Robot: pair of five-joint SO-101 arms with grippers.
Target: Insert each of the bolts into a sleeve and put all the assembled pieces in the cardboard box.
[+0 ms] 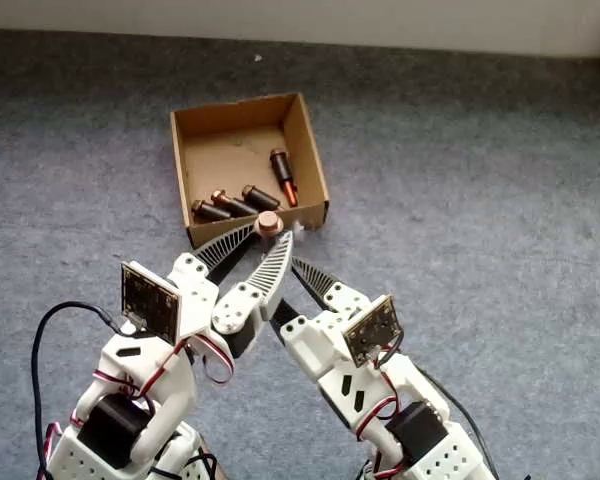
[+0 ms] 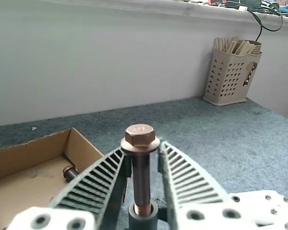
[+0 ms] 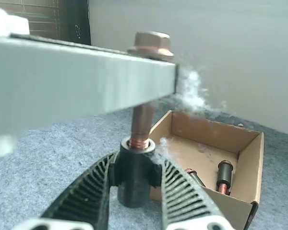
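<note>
Copper hex-head bolt (image 2: 140,163) upright, left jaws open around it under its head; tip in black cylindrical sleeve (image 3: 133,175), seemingly shallow. Right jaws closed around sleeve. Both at 6 o'clock edge of brown cardboard box (image 1: 181,170) holding four assembled pieces (image 1: 235,203), on grey carpeted counter (image 1: 480,200).

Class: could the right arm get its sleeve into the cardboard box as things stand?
Probably not yet: the box lies open beyond, but the left gripper is still around the bolt seated in the sleeve held by the right gripper.
</note>
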